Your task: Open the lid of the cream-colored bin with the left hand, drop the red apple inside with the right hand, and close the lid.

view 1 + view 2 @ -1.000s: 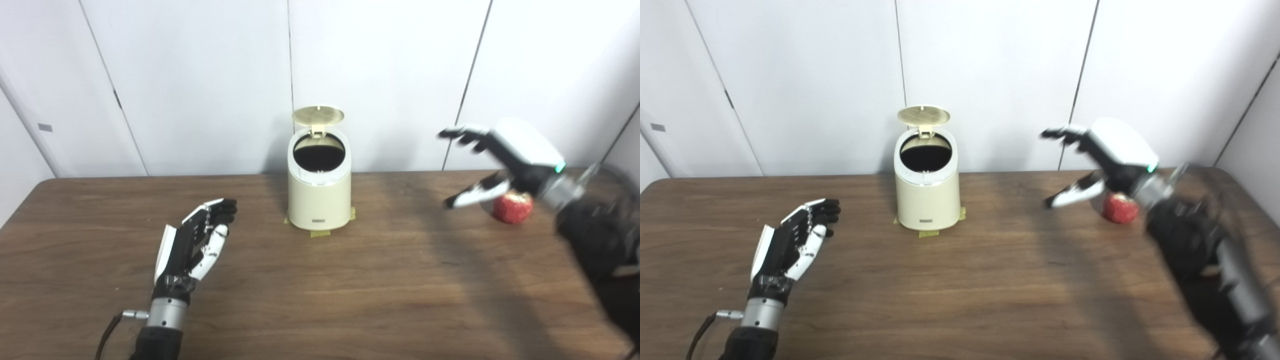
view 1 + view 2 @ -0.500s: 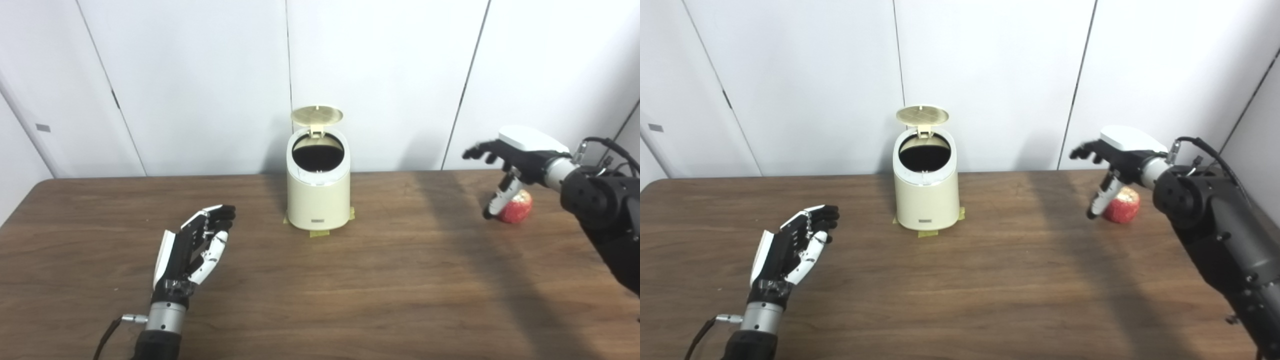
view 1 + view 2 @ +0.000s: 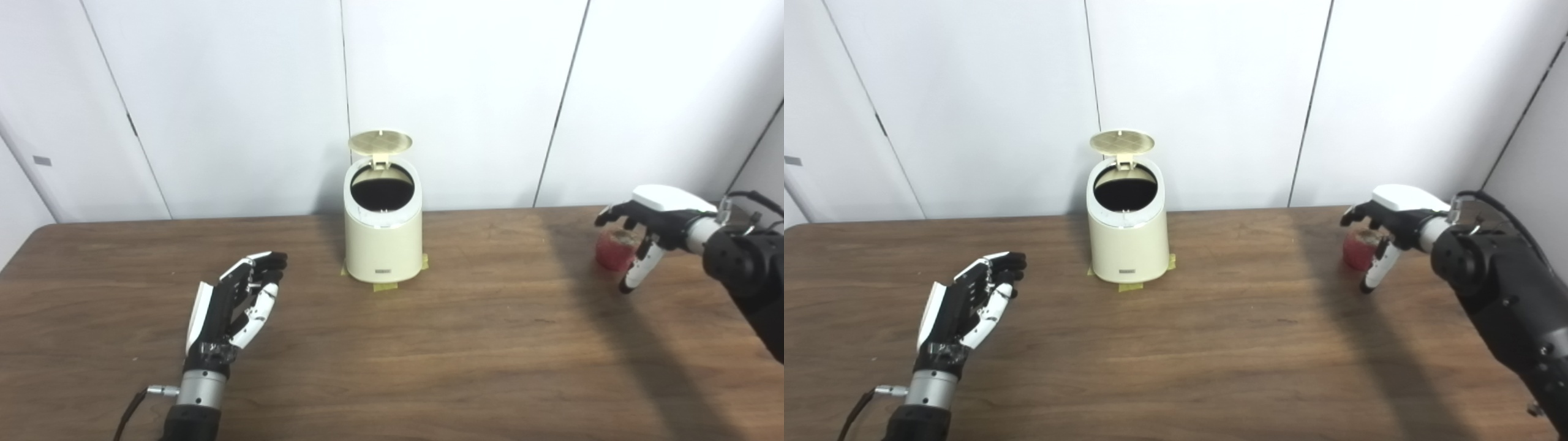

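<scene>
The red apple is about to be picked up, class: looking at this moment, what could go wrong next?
1. The right hand is spread over the red apple but not closed; a glancing touch might roll it away near the table's far right end.
2. The cream-colored bin's opening looks narrow, so a drop off-centre could strike the rim or the upright lid.

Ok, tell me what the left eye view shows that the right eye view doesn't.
Only the left eye view: the whole rounded far-left corner of the table. Only the right eye view: the right forearm down to the bottom edge. Both: the cream bin with lid up, the partly closed left hand, the right hand open over the red apple.
</scene>
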You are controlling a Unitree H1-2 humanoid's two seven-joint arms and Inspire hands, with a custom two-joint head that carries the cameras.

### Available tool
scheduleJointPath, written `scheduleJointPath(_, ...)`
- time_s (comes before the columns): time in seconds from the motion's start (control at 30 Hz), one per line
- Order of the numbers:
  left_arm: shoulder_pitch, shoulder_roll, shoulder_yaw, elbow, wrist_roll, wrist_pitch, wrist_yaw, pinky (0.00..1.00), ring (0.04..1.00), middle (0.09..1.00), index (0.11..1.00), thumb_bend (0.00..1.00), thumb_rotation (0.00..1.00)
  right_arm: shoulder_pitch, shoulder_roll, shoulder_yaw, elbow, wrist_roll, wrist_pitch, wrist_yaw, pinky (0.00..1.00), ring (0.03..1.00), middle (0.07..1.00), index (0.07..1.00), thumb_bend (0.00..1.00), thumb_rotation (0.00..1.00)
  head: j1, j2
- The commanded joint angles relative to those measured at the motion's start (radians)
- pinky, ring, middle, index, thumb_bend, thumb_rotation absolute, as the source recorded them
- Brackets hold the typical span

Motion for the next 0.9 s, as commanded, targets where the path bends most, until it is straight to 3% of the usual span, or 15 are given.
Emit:
scheduleJointPath(0.0, -0.026, 0.009, 0.005, -0.043, 0.008, -0.042, 0.014, 0.59, 0.704, 0.726, 0.715, 0.27, 0.56, -0.041, -0.03, -0.012, -0.022, -0.018, 0.007, -0.002, 0.65, 0.814, 0.85, 0.783, 0.91, 0.14, -0.002, 0.002)
scheduleJointPath(0.33, -0.027, 0.007, 0.005, -0.045, 0.004, -0.039, 0.012, 0.59, 0.708, 0.729, 0.717, 0.27, 0.55, -0.02, -0.03, -0.014, -0.031, -0.009, -0.007, -0.006, 0.72, 0.841, 0.868, 0.79, 0.89, 0.12, 0.006, 0.004)
scheduleJointPath(0.67, -0.016, 0.007, 0.006, -0.07, 0.011, -0.037, 0.014, 0.58, 0.704, 0.726, 0.716, 0.26, 0.54, -0.052, -0.032, 0.03, 0.016, -0.034, -0.076, 0.011, 0.68, 0.805, 0.866, 0.781, 0.89, 0.12, 0.01, 0.009)
scheduleJointPath(0.87, -0.014, 0.011, 0.004, -0.072, 0.011, -0.036, 0.009, 0.58, 0.704, 0.728, 0.717, 0.26, 0.55, -0.061, -0.02, 0.037, 0.041, -0.058, -0.059, 0.007, 0.64, 0.803, 0.871, 0.777, 0.89, 0.12, 0.01, 0.008)
